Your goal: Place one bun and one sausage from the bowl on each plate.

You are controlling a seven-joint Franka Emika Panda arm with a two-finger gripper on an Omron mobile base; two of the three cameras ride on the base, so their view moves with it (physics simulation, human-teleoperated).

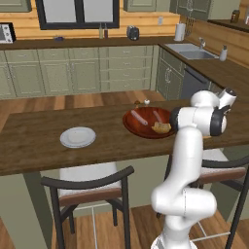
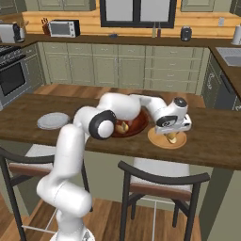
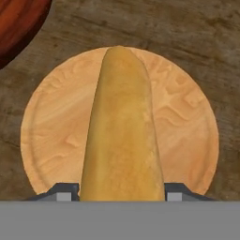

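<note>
My gripper (image 3: 121, 192) is shut on a long golden bun (image 3: 123, 126), which points down at the middle of the tan-orange plate (image 3: 51, 136) just beneath it. From the right base view the gripper (image 2: 172, 137) hangs low over that plate (image 2: 157, 140), the bun's (image 2: 172, 138) tip close to its surface. The wide reddish-brown bowl (image 1: 146, 127) sits just left of the plate and holds another bun (image 1: 161, 128) and two pale sausages (image 1: 139, 117). Far to the left on the counter lies the pale grey plate (image 1: 78, 137), bare.
The things rest on a long dark wooden counter (image 1: 34, 141). Two chairs (image 1: 90, 187) stand against its near edge. Two small shakers (image 1: 141, 102) sit just behind the bowl. My own arm (image 2: 101, 123) crosses in front of the bowl (image 2: 134, 126) in the right base view.
</note>
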